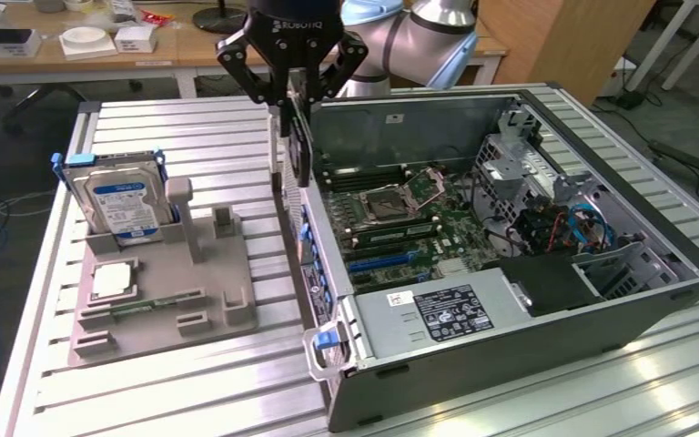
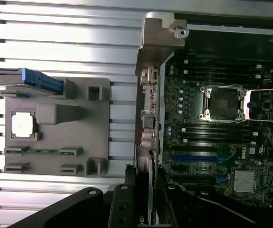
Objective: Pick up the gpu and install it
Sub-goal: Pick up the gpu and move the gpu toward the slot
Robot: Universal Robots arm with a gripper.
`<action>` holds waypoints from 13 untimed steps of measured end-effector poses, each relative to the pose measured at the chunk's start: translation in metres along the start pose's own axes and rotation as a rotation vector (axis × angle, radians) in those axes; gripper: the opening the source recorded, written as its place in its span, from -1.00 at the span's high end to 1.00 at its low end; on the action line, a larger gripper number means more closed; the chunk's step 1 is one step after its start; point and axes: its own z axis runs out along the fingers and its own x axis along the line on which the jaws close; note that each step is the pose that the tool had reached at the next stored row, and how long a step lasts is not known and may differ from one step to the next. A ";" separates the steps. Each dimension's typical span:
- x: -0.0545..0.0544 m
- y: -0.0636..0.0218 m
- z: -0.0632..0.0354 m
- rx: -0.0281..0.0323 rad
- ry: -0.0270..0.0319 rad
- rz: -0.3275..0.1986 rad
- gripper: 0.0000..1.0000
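Underneath everything, a slatted metal table (image 1: 204, 391). On the exterior view's right, an open computer case (image 1: 508, 364) lying on its side, motherboard (image 1: 410, 228) facing up. Just beside it, on the exterior view's left, a grey fixture tray (image 1: 210, 305). Above the far end of the case's left wall, the gripper (image 1: 298, 96), jaws partway closed and clamped on the top edge of the gpu (image 1: 298, 146). Hangs upright there, lower edge near that wall; touching or not, cannot tell. Upright at the tray's far end, a silver hard drive (image 1: 119, 200) with a blue label. Nearer, flat in the tray, a square processor (image 1: 113, 280). Nearer again, a narrow green RAM stick (image 1: 143, 308).
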 end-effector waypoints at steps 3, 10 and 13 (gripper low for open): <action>-0.004 -0.0001 0.0001 0.0000 0.0001 0.000 0.47; -0.012 -0.0004 0.0006 0.0000 0.0000 0.000 0.47; -0.015 -0.0005 0.0010 -0.0001 0.0000 0.000 0.47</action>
